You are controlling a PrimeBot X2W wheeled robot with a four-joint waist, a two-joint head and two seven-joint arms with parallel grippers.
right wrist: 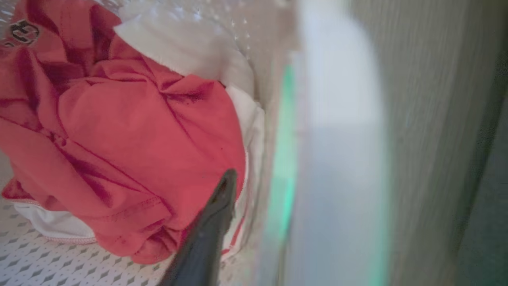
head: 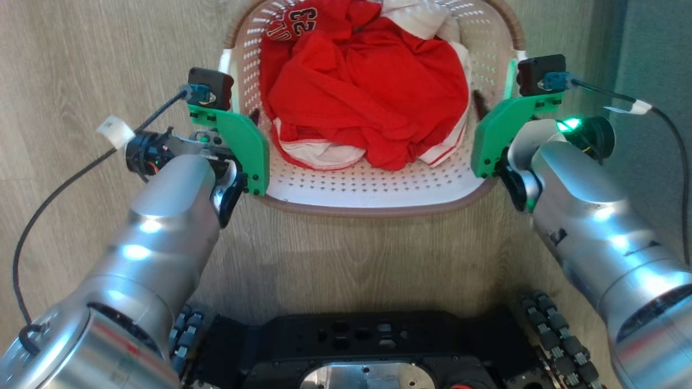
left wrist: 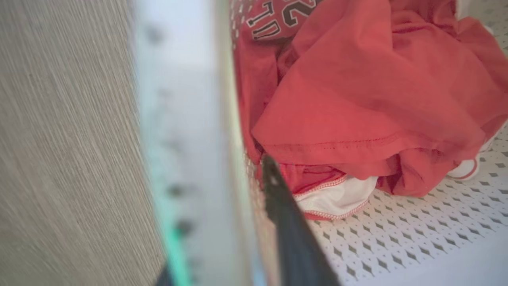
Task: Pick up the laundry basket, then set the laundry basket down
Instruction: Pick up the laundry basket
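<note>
The laundry basket (head: 373, 186) sits straight ahead of the robot's dark base (head: 367, 346), over the pale wood-grain floor (head: 81, 54). From above I cannot tell whether it rests on the floor or hangs just off it. Its brown rim curves along the near side, and the top of the head view cuts off the far side. A heap of red clothes (head: 373, 92) fills the middle and far part of the basket. A red jersey (head: 294, 21) marked 23 lies at the far left corner and a white garment (head: 421, 16) at the far right corner. A strip of bare perforated bottom shows along the near wall.

The left claw (head: 246, 121) is at the basket's left wall, just on the near side of the white side handle (head: 226, 60). In the left wrist view 1 dark finger (left wrist: 285, 222) reaches down inside the basket close against the wall, its tip beside a white, red-trimmed hem (left wrist: 337, 198). The wall is a pale blur next to it, and a dark sliver shows outside the wall at the bottom edge. The right claw (head: 489, 116) is placed the same way at the right wall, with 1 finger (right wrist: 206, 234) inside, against or just short of the red cloth. Both claws straddle the walls, but I cannot tell whether either is pressed tight on the plastic. A green light (head: 570, 124) glows on the right wrist
</note>
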